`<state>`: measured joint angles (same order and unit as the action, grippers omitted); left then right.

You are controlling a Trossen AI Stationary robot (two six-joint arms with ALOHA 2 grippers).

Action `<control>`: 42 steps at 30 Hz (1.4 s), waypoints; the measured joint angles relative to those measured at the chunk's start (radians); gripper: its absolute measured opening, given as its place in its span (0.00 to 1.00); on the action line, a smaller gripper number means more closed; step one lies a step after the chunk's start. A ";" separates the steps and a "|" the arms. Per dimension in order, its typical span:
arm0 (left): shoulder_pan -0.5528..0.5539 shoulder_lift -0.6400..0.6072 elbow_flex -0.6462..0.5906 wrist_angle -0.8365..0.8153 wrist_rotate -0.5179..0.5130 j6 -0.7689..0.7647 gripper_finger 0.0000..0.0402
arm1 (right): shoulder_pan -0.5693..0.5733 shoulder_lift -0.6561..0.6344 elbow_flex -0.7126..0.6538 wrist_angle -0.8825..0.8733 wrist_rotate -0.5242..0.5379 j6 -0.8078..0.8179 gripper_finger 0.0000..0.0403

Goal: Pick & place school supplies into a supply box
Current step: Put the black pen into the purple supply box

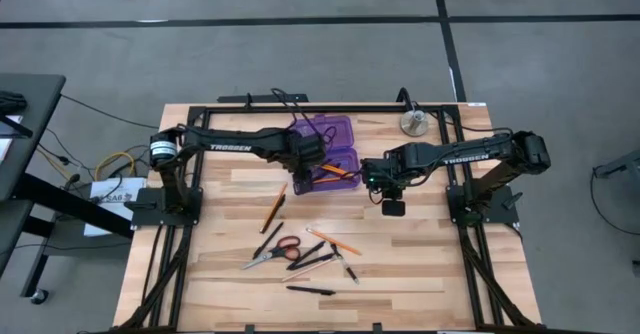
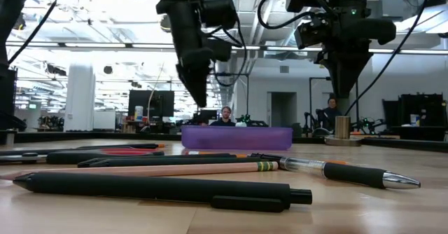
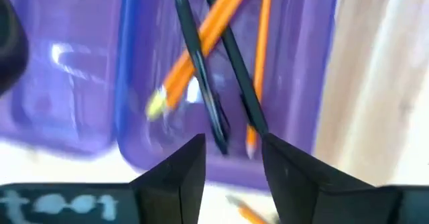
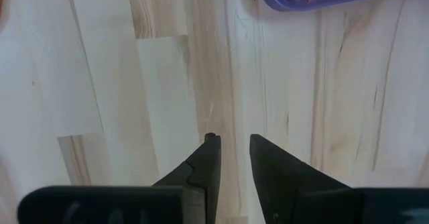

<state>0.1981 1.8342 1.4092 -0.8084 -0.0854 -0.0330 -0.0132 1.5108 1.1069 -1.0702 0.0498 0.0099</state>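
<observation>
Bare wood surrounds right pincer (image 4: 233,143); left pincer (image 3: 231,153) overhangs supply box (image 1: 322,134) edge.

- This is a big robot lab or workshop.
- A wooden table (image 1: 420,264) stands on a grey floor (image 1: 560,54).
- Far behind are screens (image 2: 157,104), desks and people (image 2: 225,116) sitting.

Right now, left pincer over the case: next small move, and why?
Probably lift the left pincer clear of the purple case: its fingers stand apart and empty, with pens and pencils lying inside. The pencil beside the case looks like the nearest next pick.
</observation>
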 joint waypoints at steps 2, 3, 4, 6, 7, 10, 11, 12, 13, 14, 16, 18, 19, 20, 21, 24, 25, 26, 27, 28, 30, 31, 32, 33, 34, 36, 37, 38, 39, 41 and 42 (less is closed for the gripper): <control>-0.005 -0.027 0.001 -0.048 0.024 -0.074 0.34 | 0.001 0.000 0.000 0.000 0.000 0.007 0.19; -0.011 -0.044 0.001 -0.080 0.028 -0.105 0.34 | 0.003 0.000 -0.005 0.006 0.000 0.009 0.19; -0.019 -0.062 0.000 -0.110 0.027 -0.131 0.34 | 0.006 -0.001 -0.017 0.023 0.000 0.008 0.19; -0.040 -0.108 -0.012 -0.131 0.016 -0.174 0.34 | 0.013 -0.002 -0.063 0.049 0.000 -0.002 0.19; -0.053 -0.137 -0.026 -0.134 0.009 -0.197 0.34 | 0.014 -0.006 -0.091 0.065 0.000 -0.004 0.19; -0.094 -0.229 -0.080 -0.132 -0.023 -0.272 0.34 | 0.021 -0.008 -0.187 0.174 0.000 -0.001 0.19; -0.109 -0.253 -0.100 -0.133 -0.035 -0.306 0.34 | 0.023 -0.007 -0.217 0.201 0.000 0.008 0.19; -0.121 -0.278 -0.124 -0.125 -0.046 -0.337 0.34 | 0.025 -0.007 -0.243 0.235 0.000 0.018 0.19; -0.132 -0.300 -0.149 -0.117 -0.050 -0.371 0.34 | 0.030 -0.007 -0.263 0.277 0.000 0.031 0.19; -0.142 -0.317 -0.172 -0.116 -0.051 -0.407 0.34 | 0.037 -0.008 -0.278 0.310 0.000 0.046 0.19; -0.157 -0.341 -0.213 -0.110 -0.052 -0.481 0.34 | 0.053 -0.007 -0.296 0.345 0.000 0.071 0.19; -0.170 -0.349 -0.258 -0.108 -0.064 -0.547 0.34 | 0.073 -0.008 -0.297 0.370 0.001 0.089 0.19; -0.177 -0.348 -0.282 -0.100 -0.070 -0.577 0.34 | 0.084 -0.008 -0.297 0.386 0.002 0.095 0.19; -0.182 -0.346 -0.305 -0.084 -0.076 -0.602 0.34 | 0.096 -0.008 -0.297 0.397 0.002 0.096 0.19; -0.187 -0.345 -0.327 -0.060 -0.081 -0.623 0.34 | 0.107 -0.008 -0.297 0.412 0.002 0.096 0.19; -0.198 -0.343 -0.390 0.031 -0.082 -0.670 0.34 | 0.138 -0.008 -0.297 0.440 0.002 0.097 0.19; -0.201 -0.342 -0.404 0.054 -0.082 -0.683 0.34 | 0.147 -0.008 -0.297 0.441 0.002 0.098 0.19; -0.206 -0.342 -0.417 0.079 -0.083 -0.690 0.34 | 0.155 -0.008 -0.297 0.440 0.002 0.102 0.19; -0.210 -0.342 -0.428 0.104 -0.084 -0.698 0.34 | 0.163 -0.008 -0.297 0.440 0.002 0.109 0.19; -0.214 -0.342 -0.440 0.125 -0.085 -0.706 0.34 | 0.170 -0.008 -0.297 0.438 0.003 0.116 0.19; -0.223 -0.342 -0.458 0.142 -0.084 -0.722 0.34 | 0.184 -0.008 -0.297 0.439 0.004 0.126 0.19; -0.227 -0.342 -0.464 0.153 -0.084 -0.730 0.34 | 0.191 -0.008 -0.297 0.436 0.004 0.131 0.19; -0.231 -0.336 -0.466 0.160 -0.084 -0.736 0.34 | 0.197 -0.008 -0.297 0.435 0.004 0.134 0.19; -0.233 -0.329 -0.466 0.163 -0.084 -0.738 0.34 | 0.204 -0.008 -0.297 0.436 0.004 0.140 0.19; -0.238 -0.326 -0.467 0.162 -0.083 -0.738 0.34 | 0.209 -0.008 -0.297 0.435 0.004 0.141 0.19; -0.247 -0.307 -0.467 0.181 -0.084 -0.739 0.34 | 0.218 -0.008 -0.297 0.435 0.004 0.148 0.19; -0.250 -0.293 -0.466 0.203 -0.078 -0.739 0.34 | 0.222 -0.008 -0.297 0.436 0.004 0.150 0.19; -0.252 -0.286 -0.468 0.203 -0.074 -0.738 0.34 | 0.225 -0.008 -0.297 0.435 0.004 0.154 0.19; -0.253 -0.276 -0.467 0.198 -0.075 -0.738 0.34 | 0.228 -0.008 -0.297 0.435 0.004 0.156 0.19; -0.254 -0.254 -0.466 0.214 -0.075 -0.738 0.34 | 0.230 -0.008 -0.297 0.427 0.004 0.165 0.19; -0.253 -0.243 -0.467 0.201 -0.077 -0.738 0.34 | 0.230 -0.008 -0.297 0.423 0.004 0.167 0.19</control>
<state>-0.0551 1.5916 0.9421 -0.6071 -0.1627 -0.7708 0.2165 1.5032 0.8096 -0.6469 0.0536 0.1769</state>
